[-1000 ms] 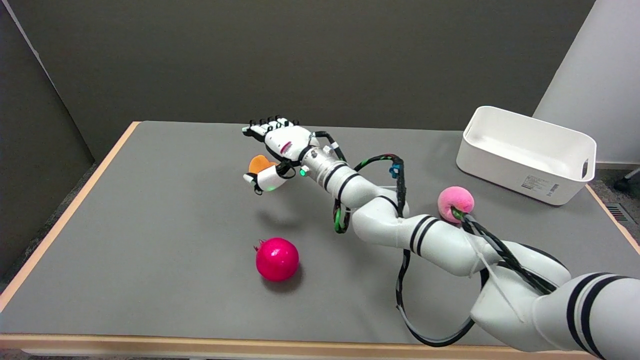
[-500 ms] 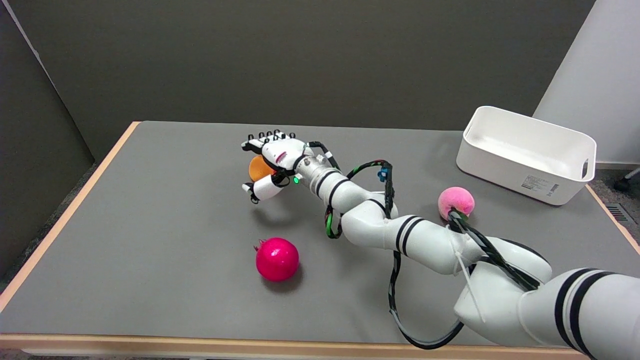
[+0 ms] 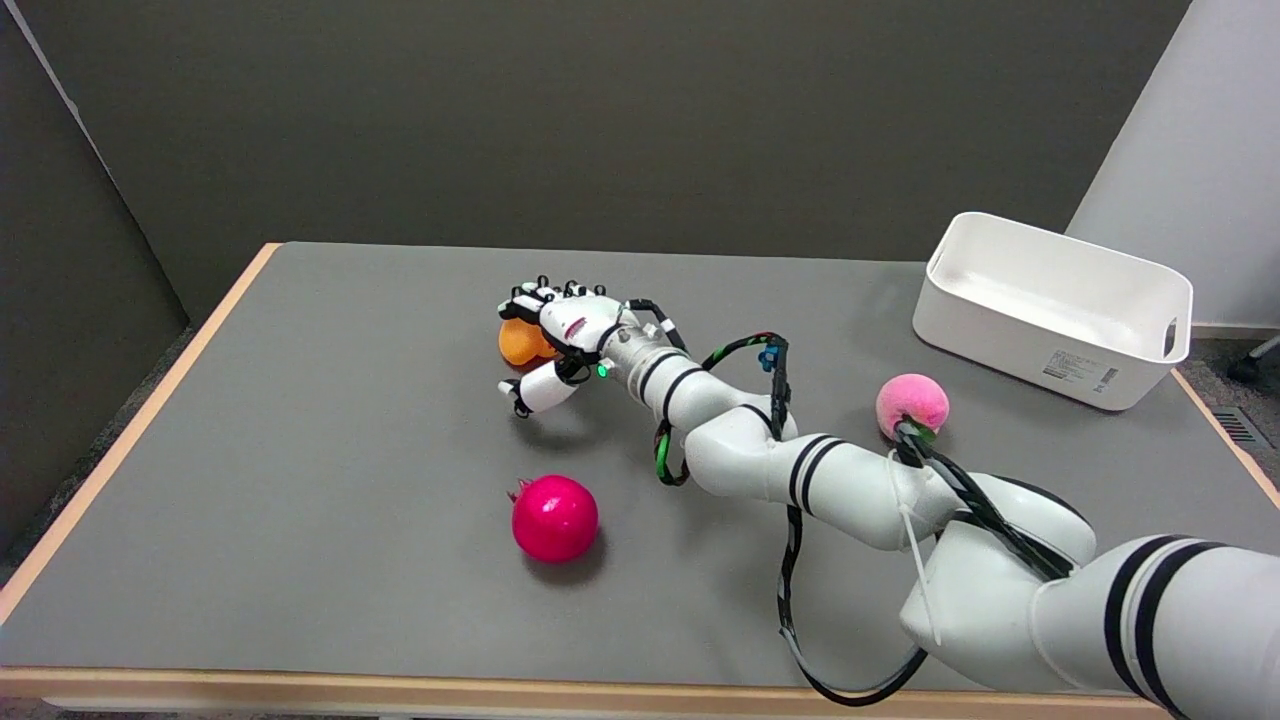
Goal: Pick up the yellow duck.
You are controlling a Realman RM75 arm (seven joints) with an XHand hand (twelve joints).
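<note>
The small orange-yellow rounded toy duck (image 3: 517, 343) sits on the grey bench (image 3: 300, 450), far of centre, directly beneath the right hand (image 3: 556, 335), whose spread fingers arch over it, thumb on its near side, nothing gripped yet.

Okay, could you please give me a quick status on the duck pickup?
Right hand low over the duck, fingers spread around it, grip not confirmed. Duck on the table, mostly hidden. Red ball and pink ball well clear.
</note>
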